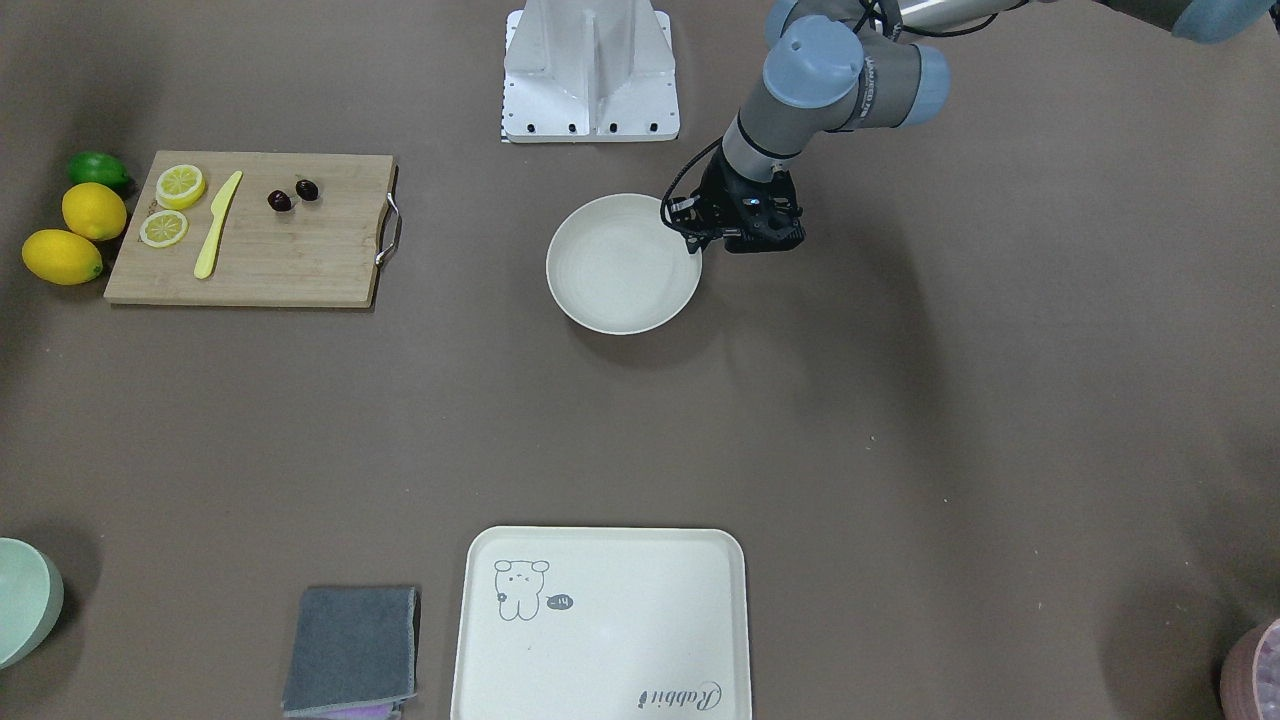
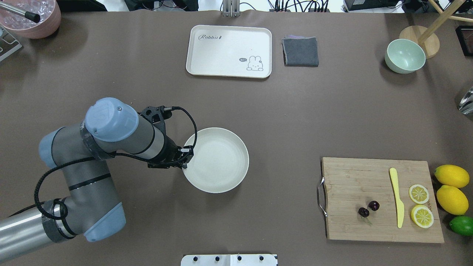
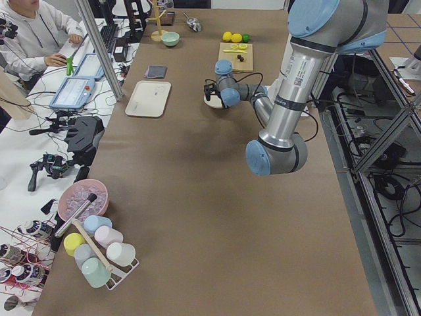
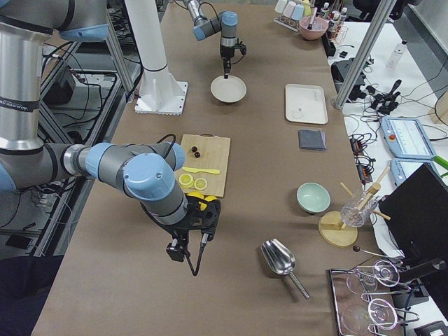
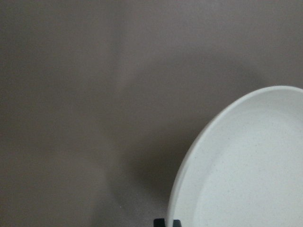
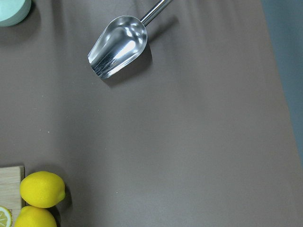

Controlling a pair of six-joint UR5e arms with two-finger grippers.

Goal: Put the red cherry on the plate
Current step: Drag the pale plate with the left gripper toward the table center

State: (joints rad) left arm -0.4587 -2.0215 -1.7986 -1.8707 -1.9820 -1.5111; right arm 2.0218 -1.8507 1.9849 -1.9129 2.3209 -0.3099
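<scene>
The red cherry (image 2: pixel 368 209) is two small dark maroon balls lying on the wooden cutting board (image 2: pixel 354 177), also seen in the front-facing view (image 1: pixel 293 196). The plate (image 2: pixel 218 159) is a plain cream dish near the table's middle (image 1: pixel 620 265). My left gripper (image 2: pixel 184 164) points down at the plate's rim on the side away from the board. In the left wrist view its fingertips (image 5: pixel 159 222) sit close together astride that rim (image 5: pixel 189 156). My right gripper (image 4: pixel 183 241) hangs over bare table beyond the lemons; it is open.
On the board lie a yellow knife (image 2: pixel 396 195) and two lemon slices (image 2: pixel 419 193). Two lemons (image 2: pixel 451 176) and a lime (image 2: pixel 462 224) sit beside it. Farther off are a rabbit tray (image 2: pixel 229 50), grey cloth (image 2: pixel 300 51), green bowl (image 2: pixel 405 55) and metal scoop (image 6: pixel 118 45).
</scene>
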